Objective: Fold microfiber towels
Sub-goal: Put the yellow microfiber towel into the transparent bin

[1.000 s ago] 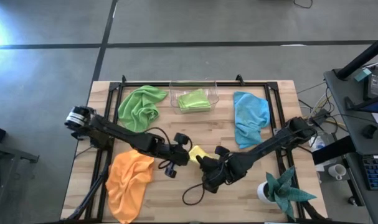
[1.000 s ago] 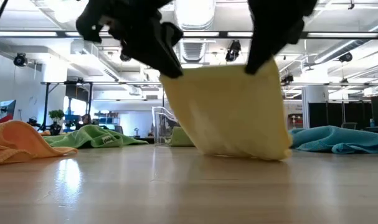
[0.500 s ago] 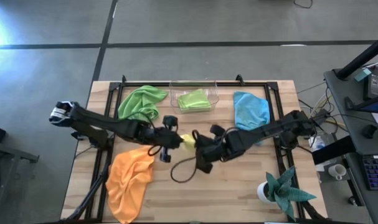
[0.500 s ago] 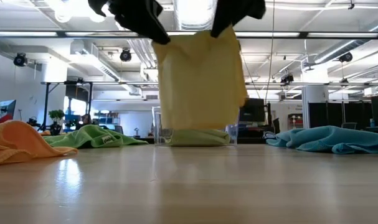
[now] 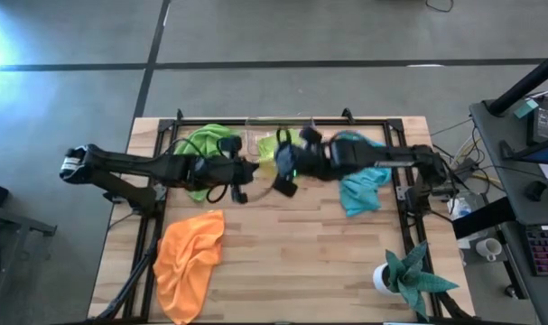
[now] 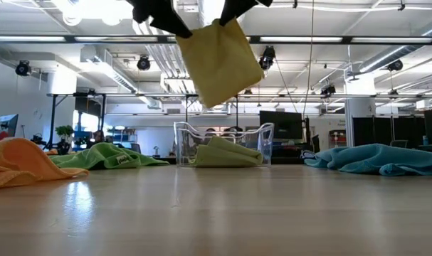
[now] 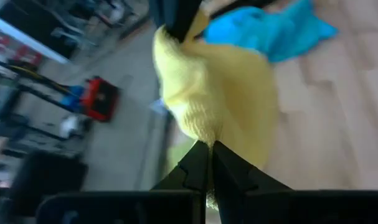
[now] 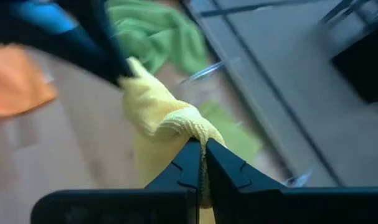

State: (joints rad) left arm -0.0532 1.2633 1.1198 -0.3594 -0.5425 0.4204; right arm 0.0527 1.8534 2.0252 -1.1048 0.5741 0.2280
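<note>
Yellow towel [image 6: 219, 60] hangs folded in the air at about 12 o'clock on the table [image 5: 283, 271], pinched by both grippers above the clear bin [image 6: 223, 146]. The left gripper [image 7: 206, 163] has its jaws clamped tight on 1 upper corner, and the right gripper [image 8: 202, 163] is clamped just as tight on the other, so the cloth is bunched into a knuckle at each pinch.

The main risk, as I judge it, is the drop. The towel hangs tilted, with 1 lower corner well below the other, and if 1 gripper lets go before the other, the fold could swing open and land crumpled. It could also catch the bin's rim and drape over the wall instead of settling flat on the green towel [image 6: 226, 153] already folded inside. A thin pinch on soft pile may slip as well.

The cloth itself looks like a neat flat panel, pale yellow, with soft edges and no loose flaps showing from the low view. Around the table lie 3 unfolded towels: a green heap [image 5: 201, 153] at 11 o'clock, a blue one [image 5: 364, 185] at 2, an orange one [image 5: 188, 257] at 8.
</note>
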